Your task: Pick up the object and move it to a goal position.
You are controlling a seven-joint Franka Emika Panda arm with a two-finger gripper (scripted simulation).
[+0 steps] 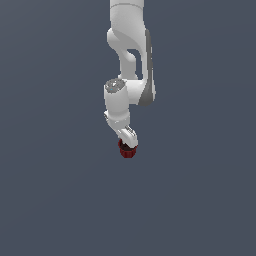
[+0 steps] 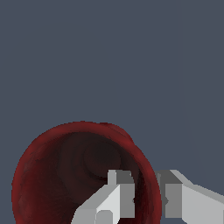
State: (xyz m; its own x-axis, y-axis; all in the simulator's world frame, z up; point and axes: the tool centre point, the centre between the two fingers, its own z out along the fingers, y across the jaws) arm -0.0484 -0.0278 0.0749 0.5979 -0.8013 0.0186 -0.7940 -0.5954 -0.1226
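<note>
Between the fingers sits the cup's rim wall.

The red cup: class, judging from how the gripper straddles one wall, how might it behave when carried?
The red cup looks rigid: its thick rim shows no visible bending where the gripper straddles one wall, a finger inside. If held off-centre like this, it may pivot or hang tilted. Its round, tapered body would probably roll if dropped on its side.

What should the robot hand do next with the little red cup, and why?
Probably lift it with the wall held firmly between the fingers. In the wrist view one finger sits inside the red cup and the other outside, straddling its rim, so the gripper looks placed to pinch the wall. Whether it already grips is unclear.
</note>
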